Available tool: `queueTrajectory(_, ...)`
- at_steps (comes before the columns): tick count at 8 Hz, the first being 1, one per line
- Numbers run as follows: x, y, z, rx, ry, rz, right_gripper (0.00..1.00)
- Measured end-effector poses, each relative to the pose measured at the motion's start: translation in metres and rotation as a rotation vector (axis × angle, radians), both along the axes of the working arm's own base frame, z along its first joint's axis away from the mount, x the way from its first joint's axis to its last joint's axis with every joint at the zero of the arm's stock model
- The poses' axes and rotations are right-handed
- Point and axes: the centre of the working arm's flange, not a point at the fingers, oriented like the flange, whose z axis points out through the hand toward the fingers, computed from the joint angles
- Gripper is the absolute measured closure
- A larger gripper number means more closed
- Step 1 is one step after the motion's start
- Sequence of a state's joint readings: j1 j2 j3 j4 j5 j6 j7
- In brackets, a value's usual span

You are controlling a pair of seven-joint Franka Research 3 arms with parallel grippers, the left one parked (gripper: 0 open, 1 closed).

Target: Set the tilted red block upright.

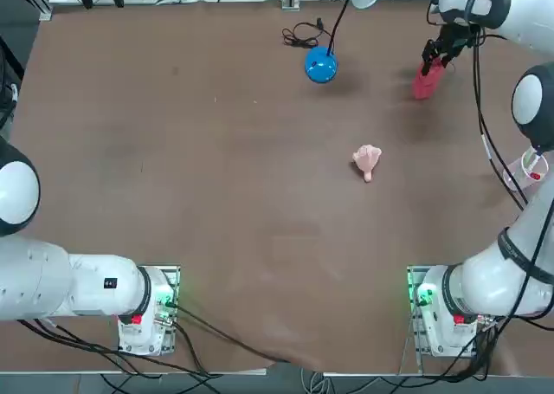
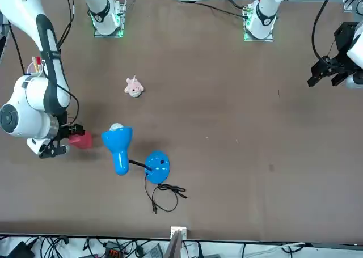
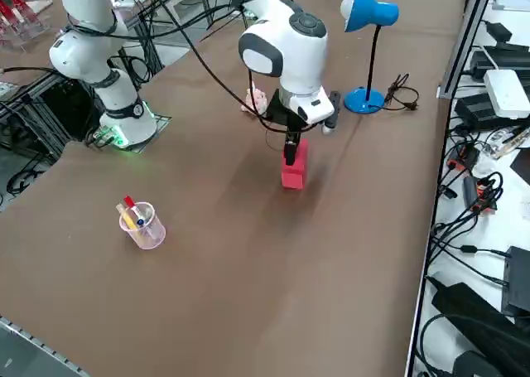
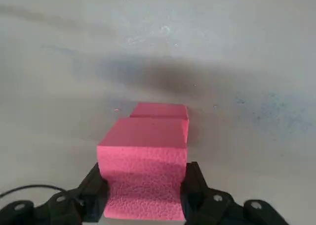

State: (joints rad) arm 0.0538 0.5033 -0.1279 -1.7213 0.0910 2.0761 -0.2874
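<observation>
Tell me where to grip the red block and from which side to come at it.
Grip the red block near its upper end, across its two flat opposite sides, coming down from above. It stands tall and narrow on the table, so the top is free. The right gripper is already shut on the block's upper end this way; the wrist view shows a finger on either flat face.

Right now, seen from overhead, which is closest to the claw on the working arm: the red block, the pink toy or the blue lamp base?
1. Red block: clamped in the right gripper, far right of the table.
2. Blue lamp base: to the left, near the far edge.
3. Pink toy: mid-table, toward the arm bases.
</observation>
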Motion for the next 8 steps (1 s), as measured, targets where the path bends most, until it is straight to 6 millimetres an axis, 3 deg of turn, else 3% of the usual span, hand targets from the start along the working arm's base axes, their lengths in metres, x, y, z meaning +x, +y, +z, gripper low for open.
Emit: queueTrajectory(8,-0.0018,-0.0036,-0.0088,-0.004,0.004,-0.012,0.29)
